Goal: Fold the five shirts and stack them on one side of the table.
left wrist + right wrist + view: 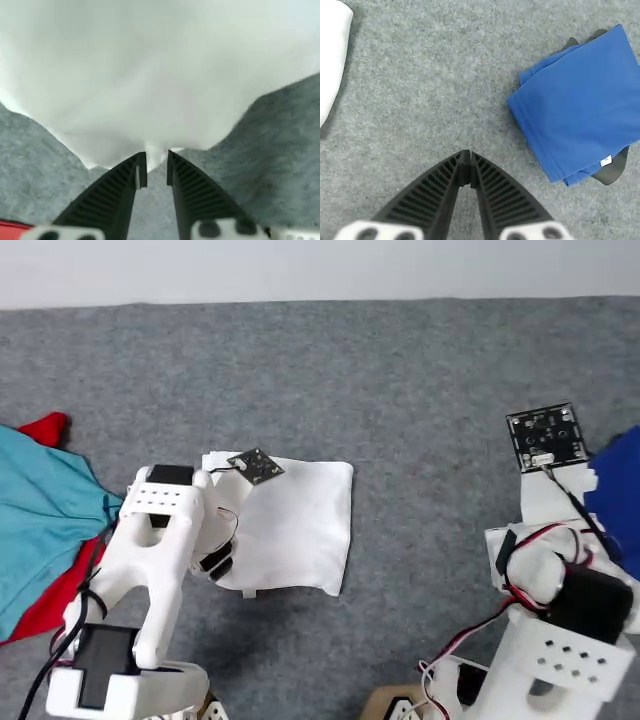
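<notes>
The left gripper (156,167) has its ribbed jaws nearly together at the edge of the soft, folded white shirt (160,75) mid-table on the grey felt cover (420,380). The right gripper (467,170) is closed on nothing above the felt. Its wrist view shows a squarely folded blue shirt (580,105), while the high view shows a crumpled teal shirt (40,500) over a red shirt (45,428) beside the left arm.

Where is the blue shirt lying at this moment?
In the high view the folded blue shirt lies at the table's right edge, next to the right arm, well apart from the white shirt near the middle.
</notes>
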`<move>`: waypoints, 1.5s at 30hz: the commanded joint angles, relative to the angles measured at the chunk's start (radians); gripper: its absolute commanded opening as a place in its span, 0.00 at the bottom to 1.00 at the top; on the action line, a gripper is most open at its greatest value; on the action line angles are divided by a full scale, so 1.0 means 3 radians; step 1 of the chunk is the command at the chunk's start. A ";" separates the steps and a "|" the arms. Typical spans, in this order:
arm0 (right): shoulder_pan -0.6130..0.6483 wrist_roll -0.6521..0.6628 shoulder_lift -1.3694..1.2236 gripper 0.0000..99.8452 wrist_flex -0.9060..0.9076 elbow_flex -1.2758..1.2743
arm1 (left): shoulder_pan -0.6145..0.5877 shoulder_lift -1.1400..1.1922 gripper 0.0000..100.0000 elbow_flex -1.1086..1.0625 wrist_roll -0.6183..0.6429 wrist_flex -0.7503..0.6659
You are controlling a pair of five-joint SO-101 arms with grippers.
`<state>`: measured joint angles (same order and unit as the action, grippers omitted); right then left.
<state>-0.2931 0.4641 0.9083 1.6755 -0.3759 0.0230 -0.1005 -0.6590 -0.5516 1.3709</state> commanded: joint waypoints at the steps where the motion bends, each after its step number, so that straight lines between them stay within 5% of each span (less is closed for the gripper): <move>1: -0.0023 0.0036 0.0054 0.01 -0.0059 0.0026 | 0.0000 -0.0179 0.09 0.0013 -0.0020 -0.0138; 26: -0.0018 0.0036 0.0064 0.01 -0.0059 0.0026 | -0.0005 -0.0205 0.04 -0.0391 -0.0169 -0.0194; 35: -0.0018 0.0036 0.0074 0.01 -0.0059 0.0026 | -0.0015 -0.0210 0.00 -0.0028 -0.0169 0.0199; 45: -0.0013 0.0036 0.0054 0.01 -0.0074 0.0020 | -0.0685 -0.0210 0.00 0.0309 -0.0153 0.0373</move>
<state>-0.2931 0.4641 0.9083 1.6755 -0.3759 -0.1197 -0.1158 -0.6114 -0.5946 1.4645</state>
